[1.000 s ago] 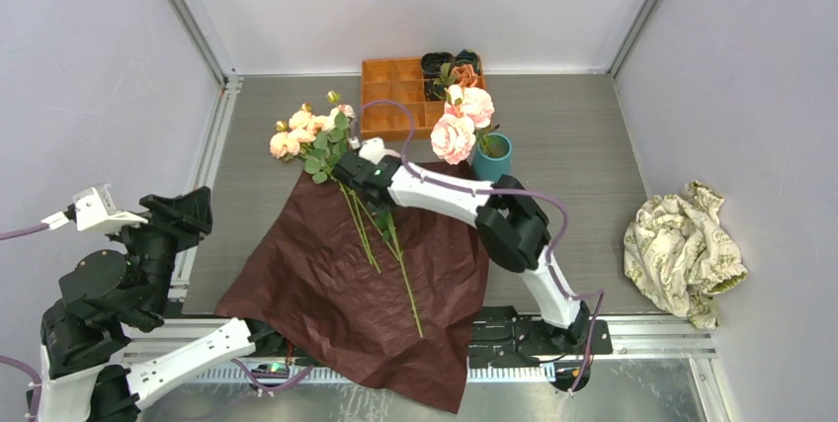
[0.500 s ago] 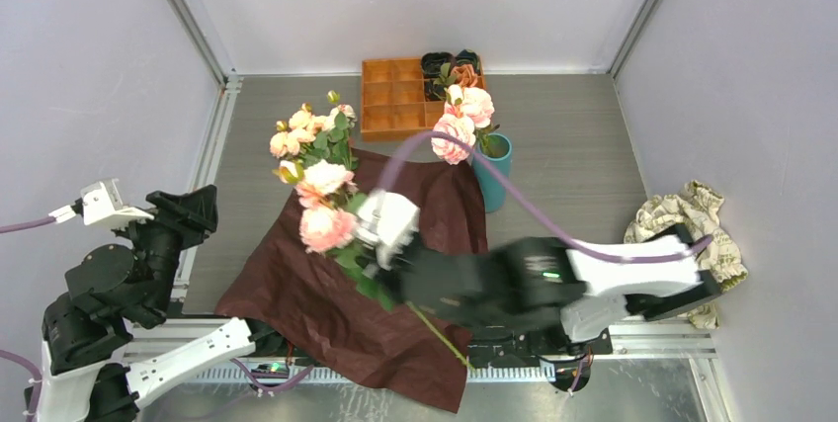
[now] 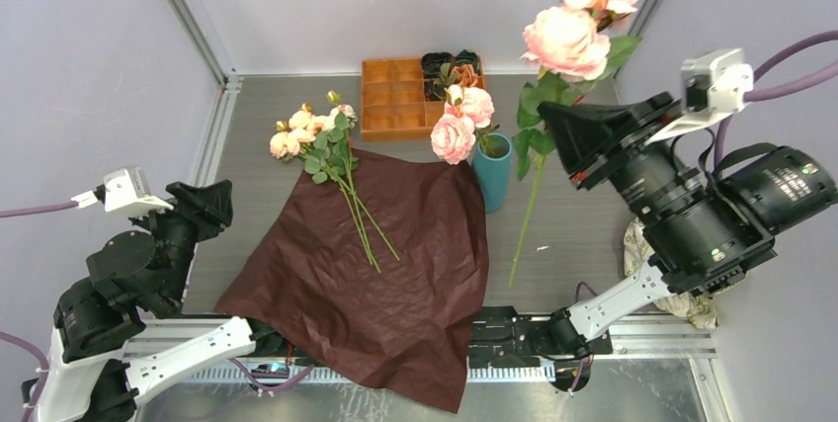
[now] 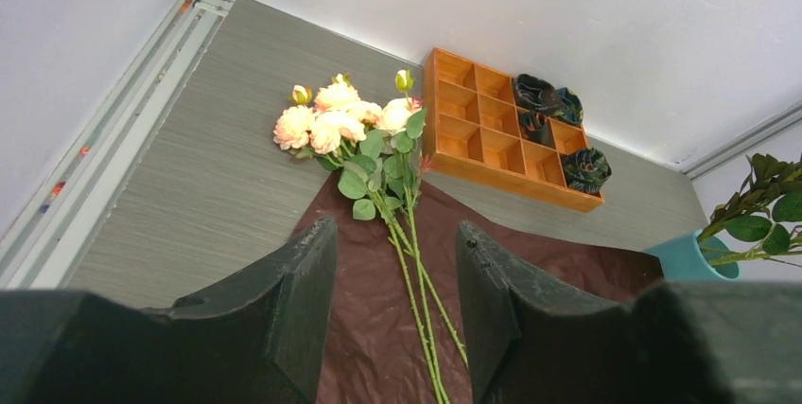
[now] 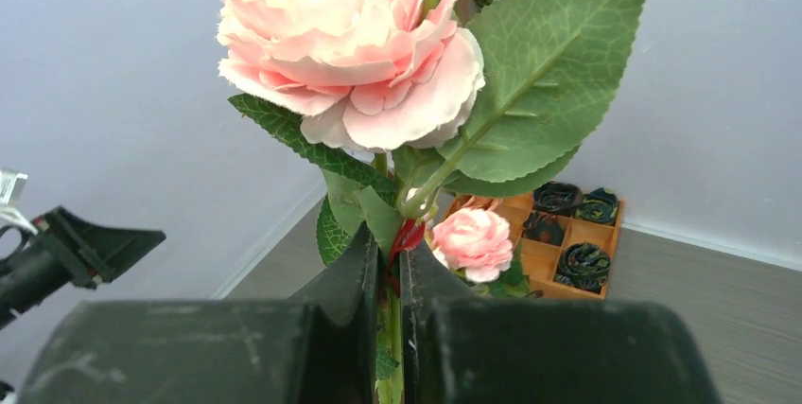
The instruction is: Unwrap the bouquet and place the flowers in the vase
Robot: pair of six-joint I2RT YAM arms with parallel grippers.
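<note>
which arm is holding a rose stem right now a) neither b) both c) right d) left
c: the right jaws are shut on the rose stem, held up in the air, while the left jaws stand open with nothing between them.

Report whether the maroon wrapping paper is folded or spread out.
Spread out. The wrapping paper lies open and nearly flat on the table, only creased, with the stems of a few loose flowers lying across it.
</note>
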